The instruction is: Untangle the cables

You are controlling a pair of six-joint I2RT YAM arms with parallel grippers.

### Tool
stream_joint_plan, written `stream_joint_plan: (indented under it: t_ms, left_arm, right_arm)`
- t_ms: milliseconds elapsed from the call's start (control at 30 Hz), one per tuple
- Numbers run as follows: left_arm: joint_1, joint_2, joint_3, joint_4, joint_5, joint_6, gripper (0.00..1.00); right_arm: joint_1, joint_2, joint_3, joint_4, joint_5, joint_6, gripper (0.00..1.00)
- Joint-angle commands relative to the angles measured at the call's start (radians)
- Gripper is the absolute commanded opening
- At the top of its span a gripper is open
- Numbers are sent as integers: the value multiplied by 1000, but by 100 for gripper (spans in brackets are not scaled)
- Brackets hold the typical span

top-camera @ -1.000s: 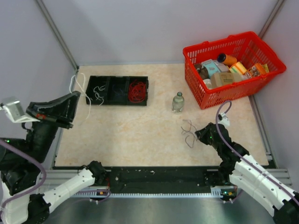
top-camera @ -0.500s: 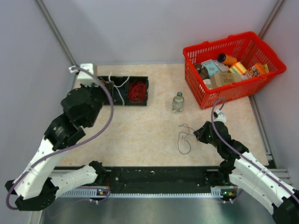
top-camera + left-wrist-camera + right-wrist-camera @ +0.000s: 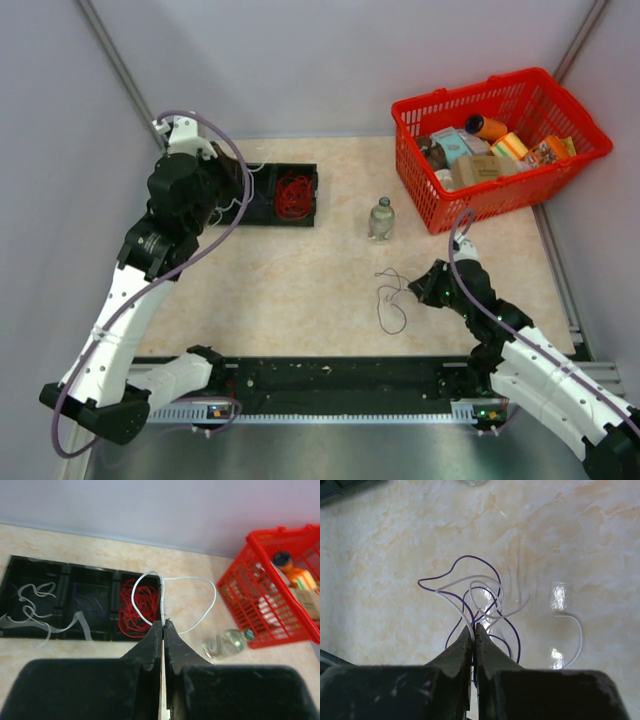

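bench (image 3: 300,290): pale marbled top, walled on three sides.
red basket (image 3: 480,205): far right corner, filled with packets and bottles.
black tray (image 3: 300,220): far left, three compartments; red cable (image 3: 132,605) bunched in the right one, dark wires (image 3: 87,602) in the middle, white strands (image 3: 32,597) in the left. in the top view the left arm covers the left part.
left hand (image 3: 163,622): above the tray, pinched tight on a white cable (image 3: 190,580) that loops out toward the bottle.
right hand (image 3: 474,627): low over the bench, clamped on a dark purple and white tangle (image 3: 390,300) lying mid-bench.
clear bottle (image 3: 381,218): between tray and basket, just beyond the tangle, apart from it.
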Motion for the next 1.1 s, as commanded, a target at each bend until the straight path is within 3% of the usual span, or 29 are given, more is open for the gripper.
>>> stream_joint_plan:
  t_ms: [0, 167, 333, 500, 767, 1000, 1067]
  left_arm:
    - [10, -70, -37, -3, 194, -69, 0]
    - [10, -92, -201, -49, 405, -92, 0]
    - [10, -122, -396, 32, 455, -110, 0]
    - [5, -84, -490, 107, 608, -71, 0]
    - [-59, -64, -471, 6, 532, -44, 0]
    - [-220, -35, -648, -86, 499, -175, 2]
    - [-279, -32, -675, -92, 476, -198, 7]
  right_arm:
    - [-6, -6, 28, 52, -21, -36, 0]
    - [-6, 36, 24, 101, -38, -33, 0]
    - [-6, 60, 36, 112, -76, -36, 0]
    - [-5, 36, 30, 99, -75, -33, 0]
    - [-6, 43, 39, 93, -75, -30, 0]
    - [-5, 49, 36, 96, -73, -22, 0]
    - [-5, 53, 37, 99, -76, -22, 0]
